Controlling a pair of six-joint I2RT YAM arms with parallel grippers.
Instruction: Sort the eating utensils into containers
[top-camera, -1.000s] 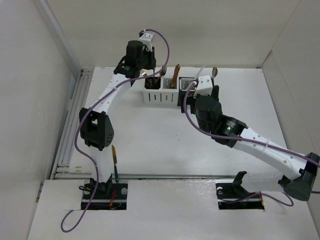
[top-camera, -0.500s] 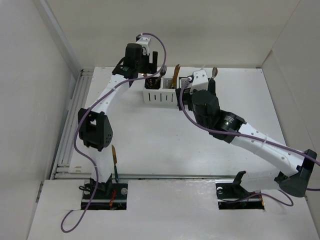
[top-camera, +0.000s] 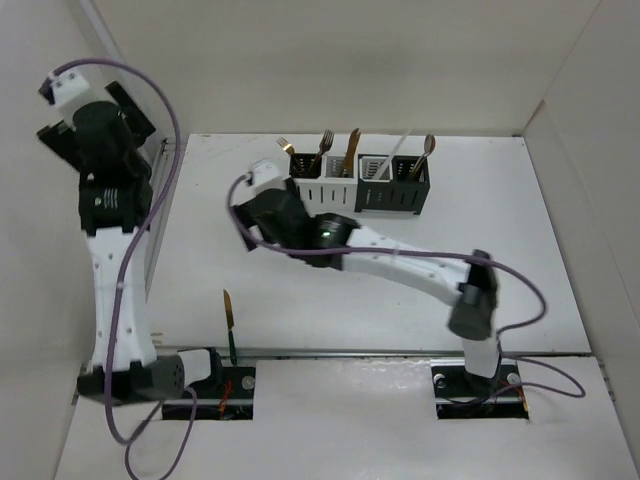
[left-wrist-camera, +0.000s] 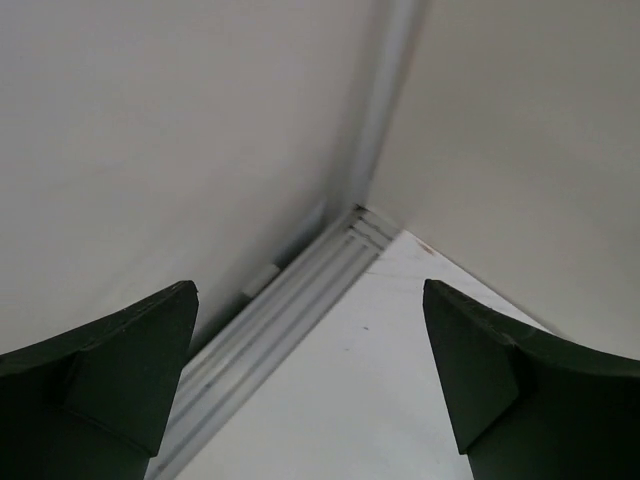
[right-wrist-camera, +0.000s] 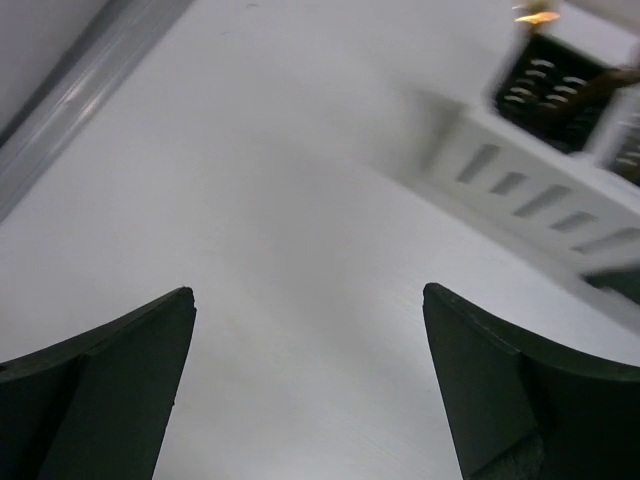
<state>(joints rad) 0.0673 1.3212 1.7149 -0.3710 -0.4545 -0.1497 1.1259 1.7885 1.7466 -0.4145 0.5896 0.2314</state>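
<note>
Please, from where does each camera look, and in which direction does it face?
Top external: above and behind the bases, facing down on the table, the containers, the left arm and the right arm.
Left wrist: on the raised left arm, facing the wall corner and the rail; the open left gripper frames it.
Right wrist: over the table, facing the blurred containers; the open right gripper frames it.
Shared: top external and right wrist both show the containers.
</note>
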